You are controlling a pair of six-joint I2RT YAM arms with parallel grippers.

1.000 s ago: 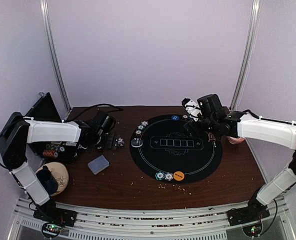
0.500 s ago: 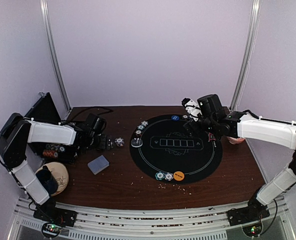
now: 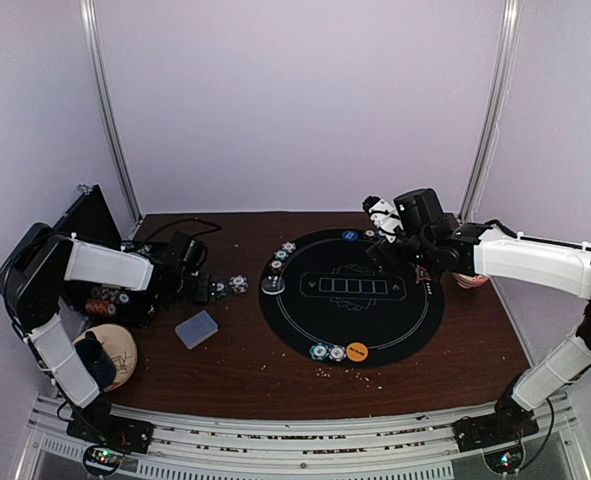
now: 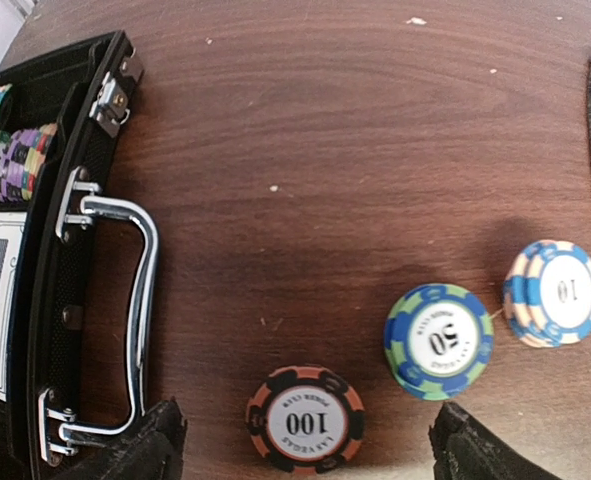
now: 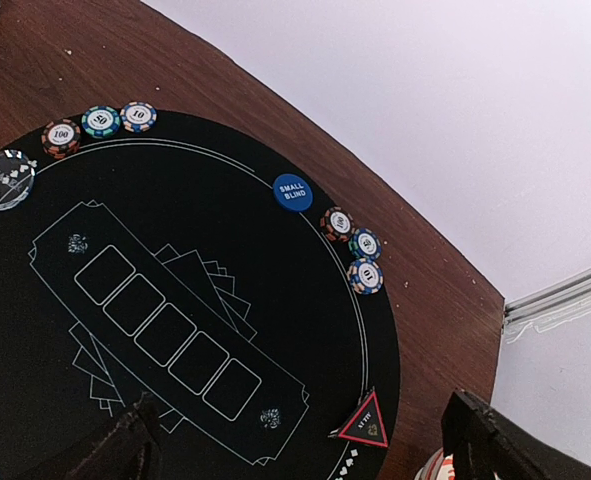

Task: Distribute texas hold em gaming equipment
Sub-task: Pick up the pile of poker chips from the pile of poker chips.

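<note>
1. left gripper [image 4: 310, 445]: fingers spread wide with nothing in them, low over the brown table [image 4: 325, 150].
2. a 100 chip [image 4: 306, 418] lies flat between the two fingers, touching neither.
3. a 50 chip [image 4: 438, 341] lies just ahead of the finger at the right of the wrist view. a small stack of 10 chips [image 4: 555, 293] sits further out on that side, apart from the 50.
4. outside the other finger stands the open case [image 4: 65, 330], its metal handle [image 4: 140, 290] turned toward the fingers. case chips [image 4: 10, 160] sit in its slots.
5. in the top view a deck [image 3: 196, 328] lies on the table, nearer the arm bases than the left fingers and apart from them.
6. right gripper [image 5: 305, 445]: fingers spread wide and empty, above the black mat [image 5: 305, 330].
7. ahead of these fingers, along the mat's rim, lie a blue disc [image 5: 291, 191] and a row of chips [image 5: 364, 243].
8. a red marker [image 5: 365, 425] lies near the finger at the right of that view. a bowl [image 5: 437, 468] edge shows just by the same finger.
9. far off past the other finger lie three far chips [image 5: 101, 121] and a dealer disc [image 5: 4, 178].
10. an orange disc [image 3: 356, 351] and two chips [image 3: 327, 351] sit at the mat's near rim, well apart from both grippers.
</note>
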